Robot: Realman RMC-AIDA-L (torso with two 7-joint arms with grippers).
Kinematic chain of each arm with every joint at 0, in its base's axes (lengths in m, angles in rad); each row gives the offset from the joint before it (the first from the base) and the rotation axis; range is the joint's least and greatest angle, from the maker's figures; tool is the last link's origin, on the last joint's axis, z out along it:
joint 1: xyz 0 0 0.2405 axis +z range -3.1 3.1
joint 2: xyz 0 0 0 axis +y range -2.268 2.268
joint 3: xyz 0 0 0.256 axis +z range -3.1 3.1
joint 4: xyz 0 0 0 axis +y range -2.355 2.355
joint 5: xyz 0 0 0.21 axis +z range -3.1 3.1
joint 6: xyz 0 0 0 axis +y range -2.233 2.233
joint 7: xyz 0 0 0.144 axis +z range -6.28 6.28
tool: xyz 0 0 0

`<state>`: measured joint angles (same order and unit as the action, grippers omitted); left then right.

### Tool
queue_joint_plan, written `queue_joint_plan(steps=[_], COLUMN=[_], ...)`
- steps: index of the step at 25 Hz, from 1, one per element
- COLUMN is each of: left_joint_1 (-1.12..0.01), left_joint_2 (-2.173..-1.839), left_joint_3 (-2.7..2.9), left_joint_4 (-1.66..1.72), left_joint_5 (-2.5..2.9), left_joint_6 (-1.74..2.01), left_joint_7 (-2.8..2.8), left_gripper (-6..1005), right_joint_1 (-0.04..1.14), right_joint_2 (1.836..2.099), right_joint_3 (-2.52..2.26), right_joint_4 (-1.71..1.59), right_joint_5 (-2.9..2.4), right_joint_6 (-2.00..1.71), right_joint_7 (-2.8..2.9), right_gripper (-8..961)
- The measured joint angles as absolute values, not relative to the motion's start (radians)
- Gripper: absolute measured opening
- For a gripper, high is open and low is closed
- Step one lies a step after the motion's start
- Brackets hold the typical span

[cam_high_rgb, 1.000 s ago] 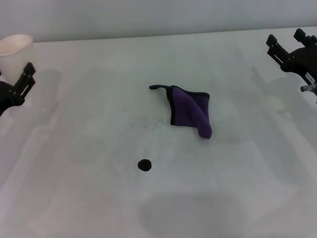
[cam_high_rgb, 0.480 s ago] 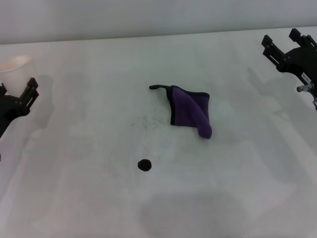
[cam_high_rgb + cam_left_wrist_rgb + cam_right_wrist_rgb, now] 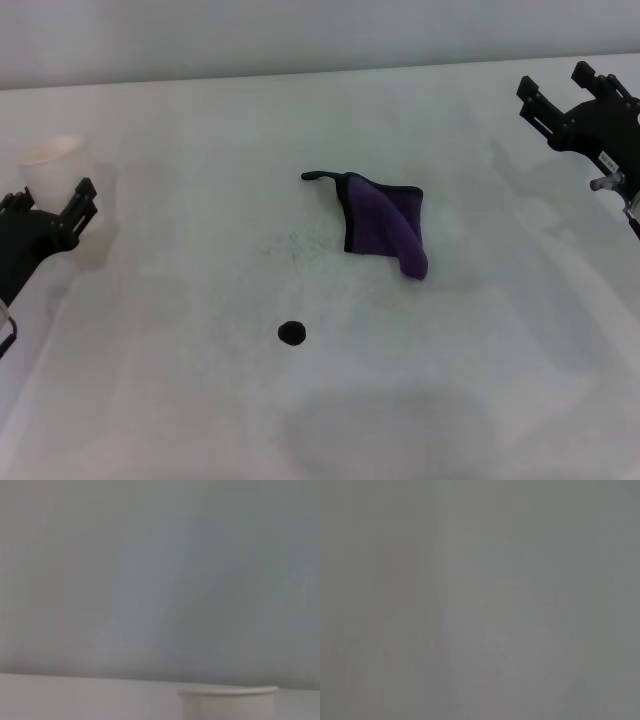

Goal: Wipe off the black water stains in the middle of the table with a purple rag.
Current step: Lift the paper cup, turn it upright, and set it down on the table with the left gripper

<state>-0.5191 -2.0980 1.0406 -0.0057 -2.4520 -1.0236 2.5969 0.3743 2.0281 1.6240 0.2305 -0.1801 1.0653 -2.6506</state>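
We see the purple rag (image 3: 383,226) lying beyond the black blot (image 3: 291,332); our left end effector (image 3: 80,205) and right end effector (image 3: 562,89) hang far aside, the left holding a white cup, the right seemingly spread open.

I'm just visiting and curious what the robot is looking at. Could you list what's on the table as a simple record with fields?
surface: white table
cloth: purple rag, folded, black edging, lying near the middle, untouched
stain: black water stains, one small round blot, nearer the robot than the rag, apart from it
cup: white cup at the left edge
left gripper: closed on the cup, holding it
right gripper: open, empty, at the far right
wiping: not yet begun
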Motion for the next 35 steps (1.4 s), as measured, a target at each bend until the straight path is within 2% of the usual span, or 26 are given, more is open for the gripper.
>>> queue_joint_plan(steps=[15,25,35], left_joint_1=[-0.506,-0.494,-0.460], left_joint_2=[-2.100,-2.102,-2.101], left_joint_3=[1.071,1.071,1.071], left_joint_4=[-0.032,-0.042,-0.043], left_joint_5=[-2.452,-2.451,-2.446], left_joint_6=[-1.025,-1.030,-1.064], left_joint_7=[2.605,2.620,2.620], left_gripper=[663,843,893], right_joint_1=[0.374,0.373,0.374], right_joint_2=[2.028,2.028,2.028], right_joint_3=[1.593,1.592,1.592], right_joint_4=[0.232,0.232,0.232], right_joint_5=[-0.177,-0.180,-0.181], right_joint_6=[1.088,1.108,1.108], right_joint_7=[-2.651,-2.651,-2.651], right_gripper=[818,818,818])
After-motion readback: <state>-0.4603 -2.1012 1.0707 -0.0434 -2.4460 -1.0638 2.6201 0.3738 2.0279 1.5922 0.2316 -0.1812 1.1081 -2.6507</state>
